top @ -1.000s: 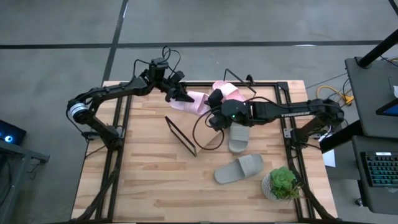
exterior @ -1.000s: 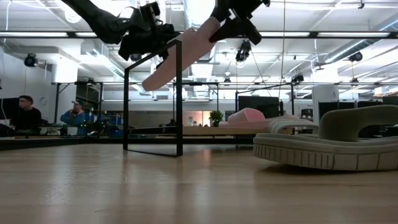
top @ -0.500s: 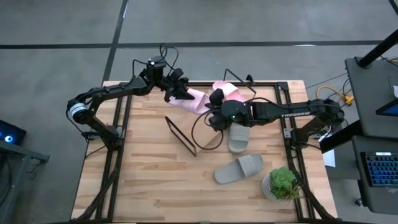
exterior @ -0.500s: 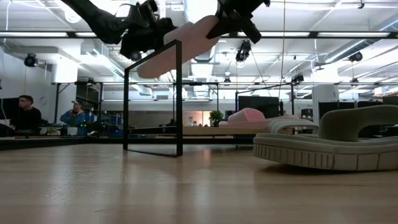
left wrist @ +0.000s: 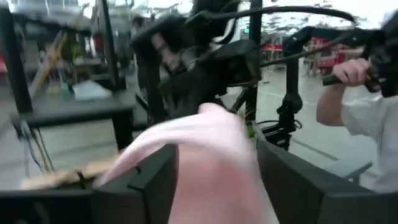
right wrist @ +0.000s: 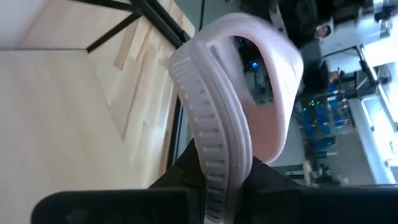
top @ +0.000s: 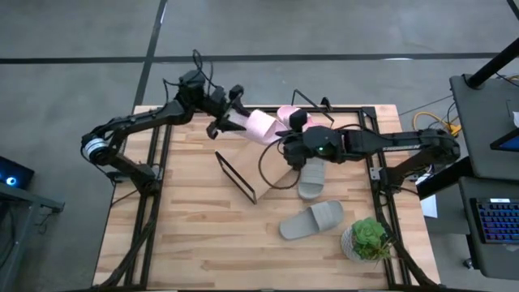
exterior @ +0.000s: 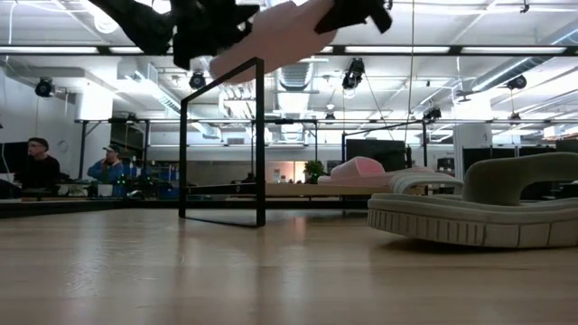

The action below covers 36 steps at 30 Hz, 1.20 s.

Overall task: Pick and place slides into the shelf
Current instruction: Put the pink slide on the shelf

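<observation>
Both arms have lifted the pink slide (top: 261, 126) higher than a second ago, so it now hangs level above the back of the table (top: 186, 235), over the black wire frame (top: 236, 177). Left gripper (top: 230, 120) is opening its jaws to let go of one end of that sandal, right gripper (top: 290, 134) is closed on the other end, strap side. Second pink slide (top: 289, 113) sits behind them, I think touching nothing. Two grey slides (top: 311, 220) lie flat near the potted plant (top: 369, 238).
</observation>
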Each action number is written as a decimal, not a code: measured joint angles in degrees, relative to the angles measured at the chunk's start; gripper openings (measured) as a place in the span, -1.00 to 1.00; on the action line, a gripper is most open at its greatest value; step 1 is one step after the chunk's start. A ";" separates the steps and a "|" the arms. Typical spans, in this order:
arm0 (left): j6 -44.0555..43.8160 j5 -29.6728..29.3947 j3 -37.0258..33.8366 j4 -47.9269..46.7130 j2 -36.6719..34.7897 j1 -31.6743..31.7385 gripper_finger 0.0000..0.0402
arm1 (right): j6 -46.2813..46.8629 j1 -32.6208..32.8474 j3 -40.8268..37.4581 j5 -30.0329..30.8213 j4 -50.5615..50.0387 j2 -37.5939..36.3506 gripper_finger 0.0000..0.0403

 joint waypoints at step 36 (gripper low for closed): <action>52.36 -42.36 -14.64 -13.89 -18.90 -5.17 0.09 | 20.34 -0.11 -6.87 -2.27 0.63 -10.79 -0.88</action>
